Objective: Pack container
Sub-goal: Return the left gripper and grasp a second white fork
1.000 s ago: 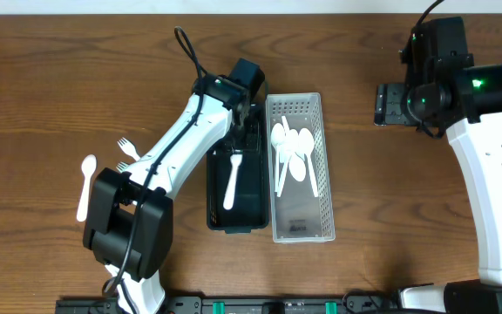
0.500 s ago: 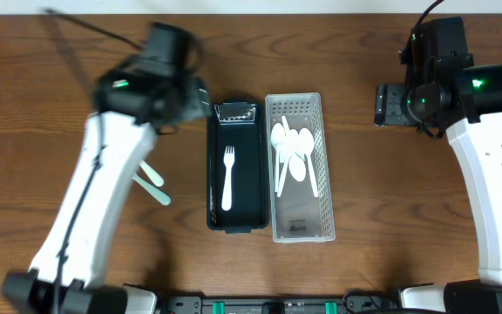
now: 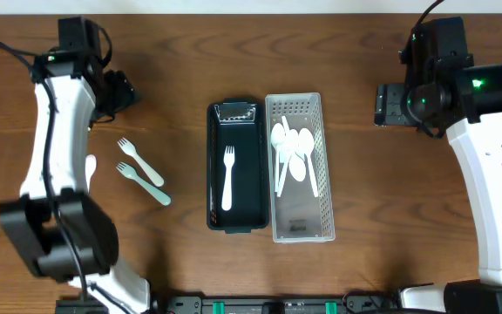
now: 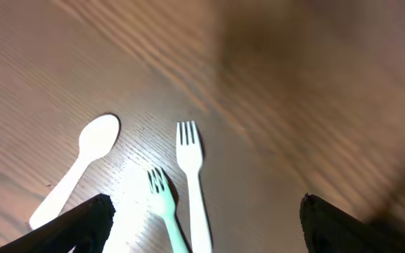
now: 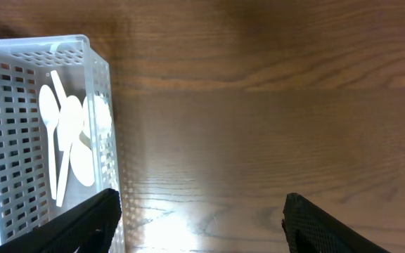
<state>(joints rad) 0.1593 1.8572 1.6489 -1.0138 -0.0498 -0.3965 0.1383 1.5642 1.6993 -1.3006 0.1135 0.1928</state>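
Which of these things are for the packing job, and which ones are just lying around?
For the job:
black tray
fork in the tray
white basket
spoons in the basket
loose fork
second loose fork
loose spoon

Just there:
wooden table, which everything lies on. I see nothing else lying about.

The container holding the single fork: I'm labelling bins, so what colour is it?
The container is black; the overhead view shows it best.
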